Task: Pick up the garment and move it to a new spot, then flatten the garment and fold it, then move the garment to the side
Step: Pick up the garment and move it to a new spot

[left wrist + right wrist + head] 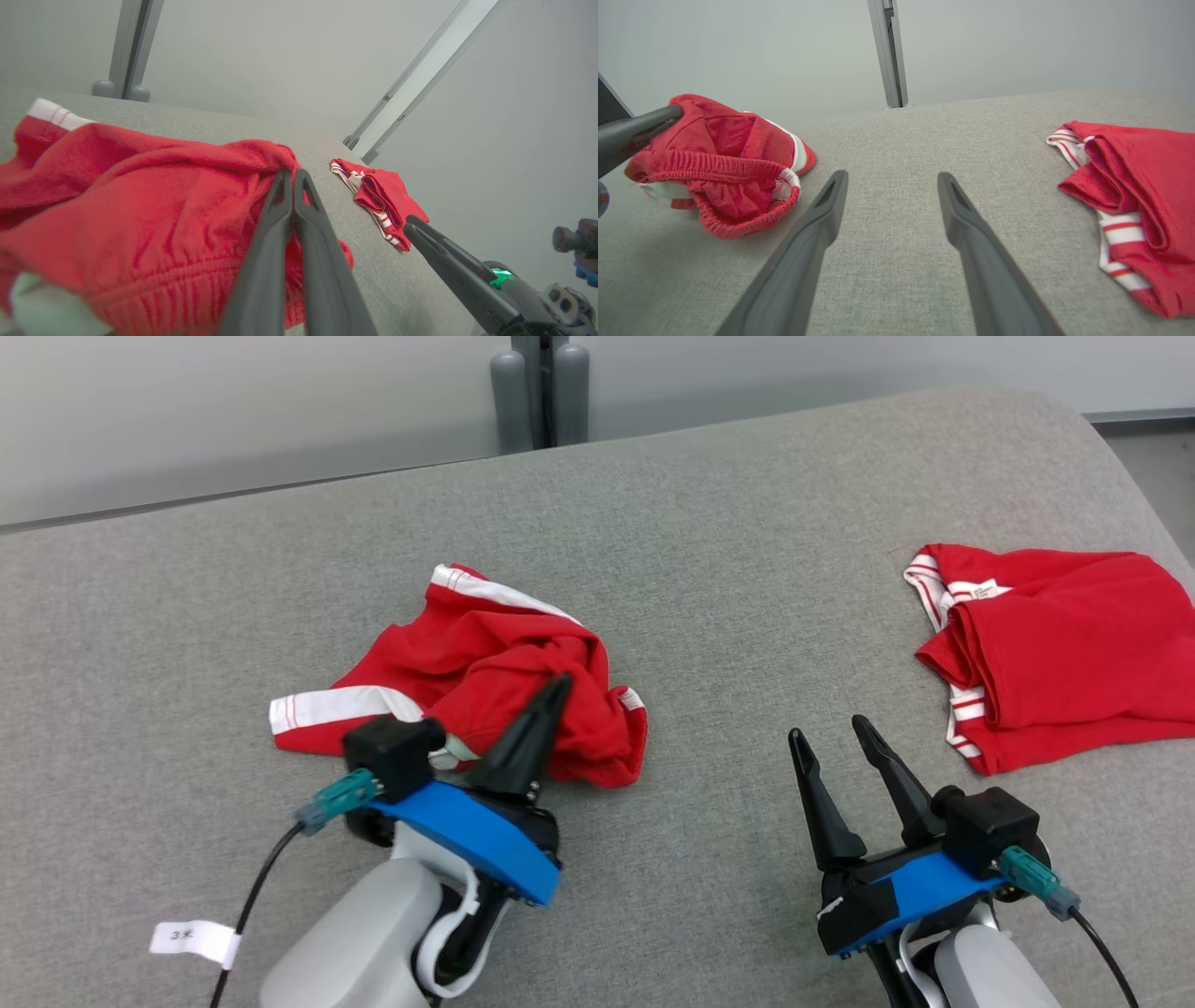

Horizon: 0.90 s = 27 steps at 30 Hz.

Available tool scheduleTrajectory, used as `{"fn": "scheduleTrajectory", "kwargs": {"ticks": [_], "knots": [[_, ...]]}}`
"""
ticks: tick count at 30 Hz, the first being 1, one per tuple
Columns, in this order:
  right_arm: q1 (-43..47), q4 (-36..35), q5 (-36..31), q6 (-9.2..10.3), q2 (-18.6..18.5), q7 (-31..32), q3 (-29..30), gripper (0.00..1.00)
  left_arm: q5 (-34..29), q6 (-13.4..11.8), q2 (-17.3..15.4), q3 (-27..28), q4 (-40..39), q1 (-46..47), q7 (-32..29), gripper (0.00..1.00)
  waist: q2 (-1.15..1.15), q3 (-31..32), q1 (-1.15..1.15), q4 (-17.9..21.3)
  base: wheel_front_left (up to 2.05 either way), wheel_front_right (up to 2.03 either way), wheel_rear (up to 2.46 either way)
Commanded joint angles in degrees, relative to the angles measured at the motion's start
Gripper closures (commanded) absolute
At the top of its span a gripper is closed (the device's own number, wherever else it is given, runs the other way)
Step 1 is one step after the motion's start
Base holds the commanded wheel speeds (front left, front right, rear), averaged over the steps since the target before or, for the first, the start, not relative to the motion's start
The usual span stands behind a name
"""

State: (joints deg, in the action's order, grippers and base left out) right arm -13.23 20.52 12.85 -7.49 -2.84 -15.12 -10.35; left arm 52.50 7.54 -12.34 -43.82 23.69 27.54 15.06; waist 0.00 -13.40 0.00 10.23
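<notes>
Entry, head view, for you to check. The crumpled red knit garment [448,663], white-banded at its edges, lies on the grey woven fabric surface [653,523] at about 9 o'clock from the frame's centre. It is bunched into a heap, with its ribbed elastic hem on the near side. The left gripper [558,686] comes in from 7 o'clock. Its two long dark fingers are pressed together with no gap, and the tips are set on the heap's near right part. In the left wrist view the tips meet a raised red fold and seem to pinch it, though you cannot see for certain that cloth lies between them. The right gripper [826,728] sits at 5 o'clock, fingers spread wide over bare surface, holding nothing and touching neither cloth. A folded red garment with white stripes [1055,653] lies at 3 o'clock near the surface's right edge, well apart from the heap. A white paper tag [194,941] hangs on the black cable [250,901] at 8 o'clock.
</notes>
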Motion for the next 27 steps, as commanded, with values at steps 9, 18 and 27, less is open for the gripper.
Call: {"fn": "scheduleTrajectory", "kwargs": {"ticks": [9,18,27], "knots": [[1.60,0.79,-0.17,0.00,-0.13,-0.01,0.93,0.00,-11.84,-0.09,0.54,18.49,4.21,-7.97,0.13,0.00,0.00,3.19,0.00,-3.13,0.00,0.00,0.00],[2.83,2.39,-0.38,0.00,-0.13,-0.01,1.23,0.00,-22.45,-0.09,2.15,32.10,2.98,-16.65,0.14,0.00,0.00,6.97,0.00,-5.42,0.00,0.00,0.00],[6.53,4.13,-0.09,0.00,-0.12,-0.02,3.65,0.00,-31.31,-0.09,6.10,40.60,-1.77,-26.48,0.13,0.00,0.00,10.37,0.00,-7.84,0.00,0.00,0.00]]}}
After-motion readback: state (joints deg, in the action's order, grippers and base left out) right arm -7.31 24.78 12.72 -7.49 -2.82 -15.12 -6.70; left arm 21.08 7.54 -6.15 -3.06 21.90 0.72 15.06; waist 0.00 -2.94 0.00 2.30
